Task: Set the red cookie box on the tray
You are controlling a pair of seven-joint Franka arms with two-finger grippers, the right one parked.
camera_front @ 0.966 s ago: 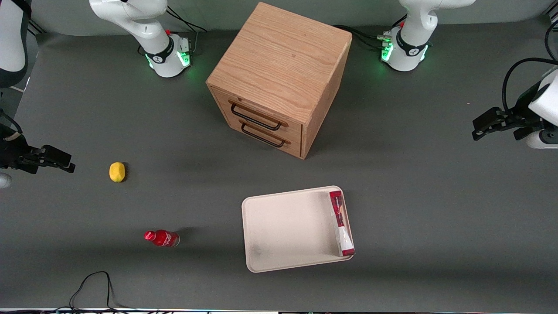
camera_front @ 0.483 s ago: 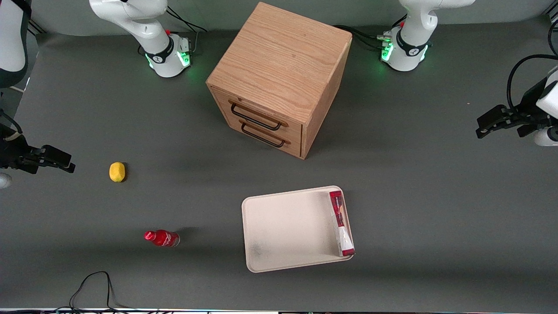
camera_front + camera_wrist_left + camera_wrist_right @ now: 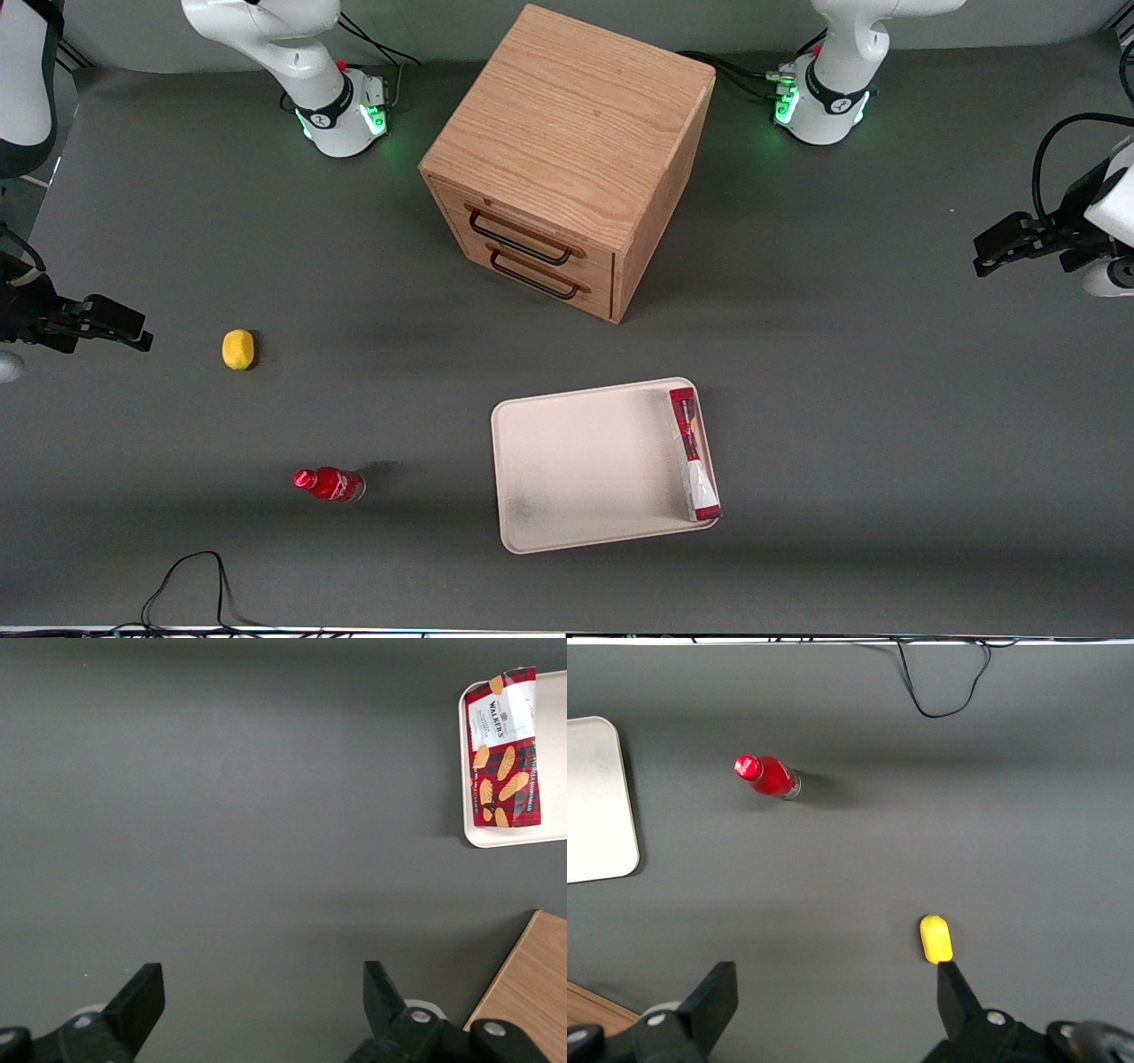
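The red cookie box (image 3: 694,454) stands on its long edge in the cream tray (image 3: 576,470), along the tray's rim toward the working arm's end. In the left wrist view the box (image 3: 505,749) shows its tartan face with biscuit pictures, resting inside the tray's rim (image 3: 514,838). My left gripper (image 3: 985,252) hangs above bare table at the working arm's end, well apart from the tray. It (image 3: 263,979) is open, with only dark mat between its fingers.
A wooden drawer cabinet (image 3: 567,151) with two shut drawers stands farther from the camera than the tray; its corner (image 3: 527,992) shows at the wrist. A yellow lemon (image 3: 237,349) and a small red bottle (image 3: 330,484) lie toward the parked arm's end.
My left gripper has drifted slightly outward toward the working arm's end of the table. The cookie box and tray have not moved.
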